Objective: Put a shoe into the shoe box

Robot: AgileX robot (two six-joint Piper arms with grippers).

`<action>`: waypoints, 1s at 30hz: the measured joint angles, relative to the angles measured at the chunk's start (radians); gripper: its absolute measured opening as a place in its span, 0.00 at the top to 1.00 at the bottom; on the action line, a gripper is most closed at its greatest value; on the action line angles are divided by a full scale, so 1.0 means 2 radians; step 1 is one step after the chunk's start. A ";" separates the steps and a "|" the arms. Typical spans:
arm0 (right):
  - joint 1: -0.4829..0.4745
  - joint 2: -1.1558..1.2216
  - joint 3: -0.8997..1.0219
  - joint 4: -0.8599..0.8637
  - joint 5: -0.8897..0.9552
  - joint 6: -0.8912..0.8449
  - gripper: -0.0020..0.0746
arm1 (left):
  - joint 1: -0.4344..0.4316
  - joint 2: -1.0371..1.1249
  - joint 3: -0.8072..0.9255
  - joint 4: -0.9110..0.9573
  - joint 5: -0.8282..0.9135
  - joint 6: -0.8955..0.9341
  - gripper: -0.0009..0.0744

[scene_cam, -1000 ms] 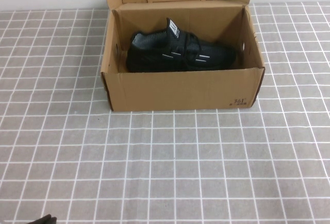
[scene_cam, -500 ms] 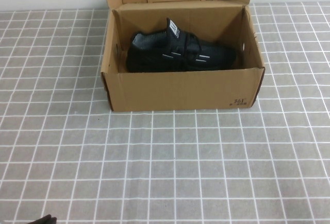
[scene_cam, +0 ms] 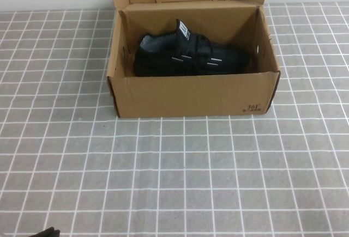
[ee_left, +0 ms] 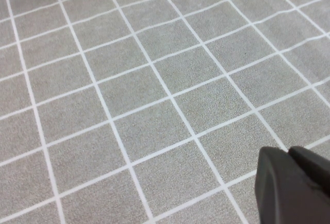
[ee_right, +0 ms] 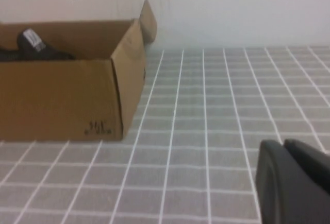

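We see the shoe (scene_cam: 188,57) lying inside the shoe box (scene_cam: 193,96), toe toward the robot's right and heel toward its left, its white tongue label standing up near the middle. It rests on the box floor toward the back wall, apart from the front wall. The box is open at the top, its rear flap upright against the pale wall behind, and a small dark print sits at its front right corner. From the right wrist view the same box (ee_right: 62,105) shows its front and side walls, with only the top of the shoe (ee_right: 31,46) peeking above the rim.

The box stands on the counter (scene_cam: 180,177), which is covered by a gray cloth with a white grid.

Both arms sit well back from the box. Our left pincer (ee_left: 294,188) hangs just above bare grid, fingers pressed together and holding nothing; in the high view only a dark sliver of it (scene_cam: 46,232) shows at the near left edge. Our right pincer (ee_right: 291,183) is likewise pressed together and empty, higher over the counter to the right of the box, pointing along the grid toward the back wall.
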 joint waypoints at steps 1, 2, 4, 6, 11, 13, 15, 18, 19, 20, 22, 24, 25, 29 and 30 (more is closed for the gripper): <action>0.000 0.000 0.000 0.002 0.015 -0.004 0.99 | 0.000 0.000 0.000 0.000 0.000 0.000 0.99; 0.000 0.000 0.000 0.003 0.032 -0.007 0.99 | 0.000 0.000 0.000 0.000 0.000 0.000 0.99; 0.000 0.000 0.000 0.004 0.067 -0.009 0.99 | 0.000 0.000 0.000 0.000 0.000 0.000 0.99; 0.000 0.000 0.000 0.004 0.098 -0.009 0.99 | 0.000 0.000 0.000 0.000 0.000 0.000 0.99; 0.000 0.000 0.000 0.006 0.112 -0.009 0.99 | 0.000 0.000 0.000 0.000 0.000 0.000 0.99; 0.000 0.000 0.000 0.006 0.114 -0.009 0.99 | 0.000 0.000 0.000 0.000 0.000 0.000 0.99; 0.000 0.000 0.000 0.006 0.114 -0.009 0.99 | 0.000 0.000 0.000 0.000 0.000 0.000 0.99; 0.000 0.000 0.000 0.006 0.114 -0.009 0.99 | 0.000 0.000 0.000 0.000 0.000 0.000 0.99; 0.000 0.000 0.000 0.006 0.114 -0.009 0.99 | 0.000 0.000 0.000 0.000 0.000 0.000 0.99; 0.000 0.000 0.000 0.006 0.114 -0.009 0.99 | 0.000 0.000 0.000 0.000 0.000 0.000 0.99; 0.000 0.000 0.000 0.006 0.114 -0.009 0.99 | 0.000 0.000 0.000 0.000 0.000 0.000 0.99; 0.000 0.000 0.000 0.006 0.114 -0.009 0.99 | 0.000 0.000 0.000 0.000 0.000 0.000 0.99; 0.000 0.000 0.000 0.006 0.114 -0.009 0.99 | 0.000 0.000 0.000 0.000 0.000 0.000 0.99; 0.000 0.000 0.000 0.006 0.114 -0.009 0.99 | 0.000 0.000 0.000 0.000 0.000 0.000 0.99; 0.000 0.000 0.000 0.006 0.114 -0.009 0.99 | 0.000 0.000 0.000 0.000 0.000 0.000 0.99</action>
